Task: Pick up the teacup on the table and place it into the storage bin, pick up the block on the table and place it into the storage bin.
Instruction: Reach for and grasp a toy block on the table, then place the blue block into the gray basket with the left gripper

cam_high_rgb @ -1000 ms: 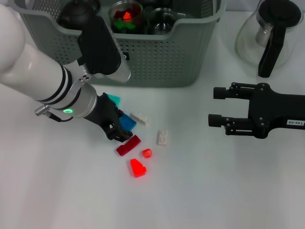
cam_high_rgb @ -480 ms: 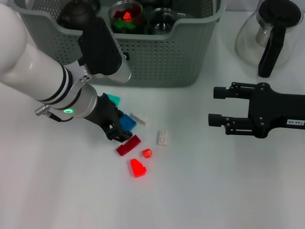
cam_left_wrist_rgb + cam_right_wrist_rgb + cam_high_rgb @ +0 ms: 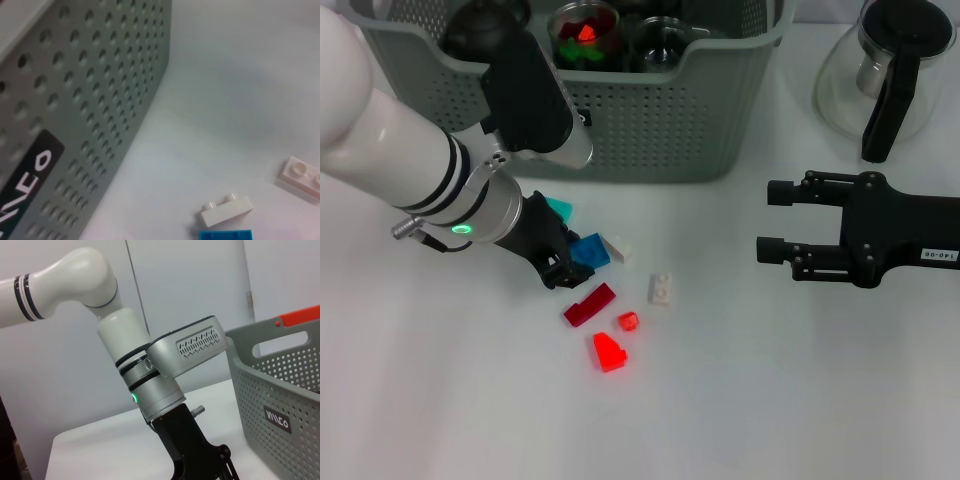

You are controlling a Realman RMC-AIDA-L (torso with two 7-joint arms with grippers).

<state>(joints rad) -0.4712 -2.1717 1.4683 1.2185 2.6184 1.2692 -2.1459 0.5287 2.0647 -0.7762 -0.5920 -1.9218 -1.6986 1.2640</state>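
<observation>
From the head view we've got the storage bin [image 3: 650, 120] sitting at the far edge of the counter [image 3: 770, 400], with glass cups and a dark pot-like thing inside it. Our left gripper [image 3: 565, 268] is down low on the counter just in front of the bin, fingers closed on the blue block [image 3: 588, 250]. A teal block [image 3: 558, 208] sits just behind it and a small white block [image 3: 616, 248] touches the blue one on its right. Nearer the front edge lie a dark red flat block [image 3: 589, 305], a small red piece [image 3: 628, 321], a bright red wedge [image 3: 609, 351] and a pale flat plate [image 3: 662, 288]. Our right gripper [image 3: 775, 222] hangs well off to the right side, fingers spread wide with nothing in them. A glass teapot [image 3: 880, 75] stands at the far right corner.

Left wrist view: the bin's perforated wall and black label are close by, with the white block [image 3: 226, 210], the top edge of the blue block [image 3: 225, 235] and the pale plate [image 3: 302, 177] on the counter.

Right wrist view: we see the left arm [image 3: 150, 380] reaching down, and the bin [image 3: 280, 390] beside it.
</observation>
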